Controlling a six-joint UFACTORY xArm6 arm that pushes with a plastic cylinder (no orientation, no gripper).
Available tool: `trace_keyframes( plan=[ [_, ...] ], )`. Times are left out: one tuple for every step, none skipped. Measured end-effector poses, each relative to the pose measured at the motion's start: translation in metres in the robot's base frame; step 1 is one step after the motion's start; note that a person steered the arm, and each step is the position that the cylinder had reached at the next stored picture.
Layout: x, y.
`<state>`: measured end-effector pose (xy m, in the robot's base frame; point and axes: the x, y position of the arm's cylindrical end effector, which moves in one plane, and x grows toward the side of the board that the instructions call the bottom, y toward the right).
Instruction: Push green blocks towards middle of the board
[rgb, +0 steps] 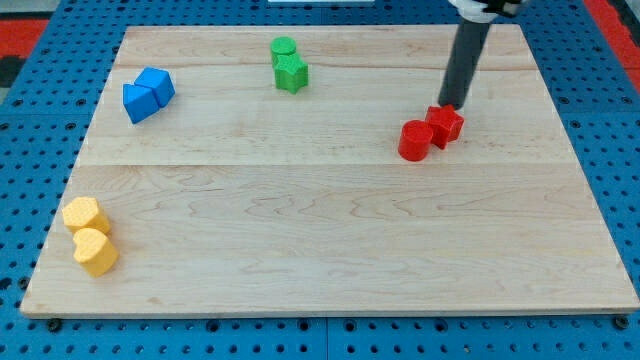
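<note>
Two green blocks sit touching near the view's top, a little left of centre: a green cylinder (283, 47) behind a green star-shaped block (291, 73). My tip (452, 106) is far to their right, at the upper edge of a red star-shaped block (445, 124), which touches a red cylinder (414, 140). The rod leans up toward the view's top right.
The wooden board (330, 240) lies on a blue pegboard. Two blue blocks (148, 94) sit touching at the upper left. Two yellow blocks (90, 235) sit touching at the lower left near the board's edge.
</note>
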<state>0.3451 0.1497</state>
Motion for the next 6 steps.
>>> trace_keyframes(
  plan=[
    [-0.027,-0.03],
    [-0.039,-0.08],
    [-0.027,-0.133],
    [-0.101,-0.121],
    [-0.153,-0.16],
    [-0.127,-0.213]
  ],
)
